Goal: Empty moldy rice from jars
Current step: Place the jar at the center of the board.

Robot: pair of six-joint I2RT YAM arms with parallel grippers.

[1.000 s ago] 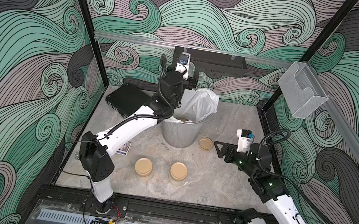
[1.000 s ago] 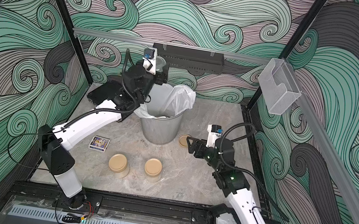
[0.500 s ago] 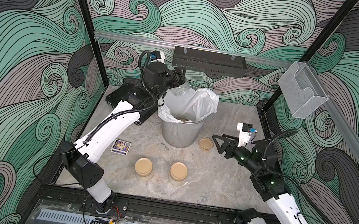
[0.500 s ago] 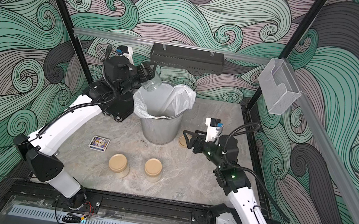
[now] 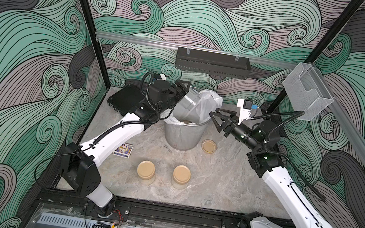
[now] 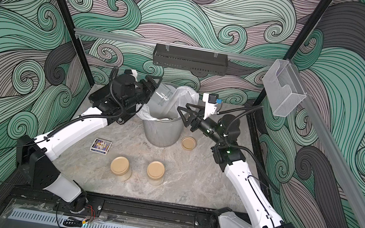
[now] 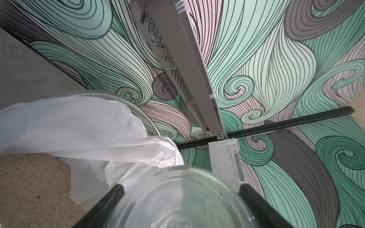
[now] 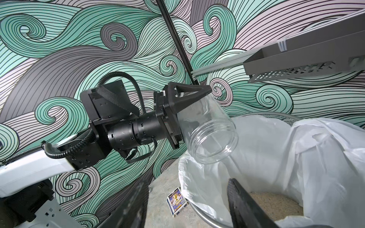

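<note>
Swung back now, left fingers [image 8: 187, 92] clamp the seemingly emptied jar [image 8: 211, 134]; right fingers [image 8: 243, 203] hang apart. Next I'd pass it to the right gripper.

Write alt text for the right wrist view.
The left gripper holds an empty clear jar tilted mouth-down over a white-lined wastebasket with beige rice inside. A small printed box lies on the table nearby.
</note>
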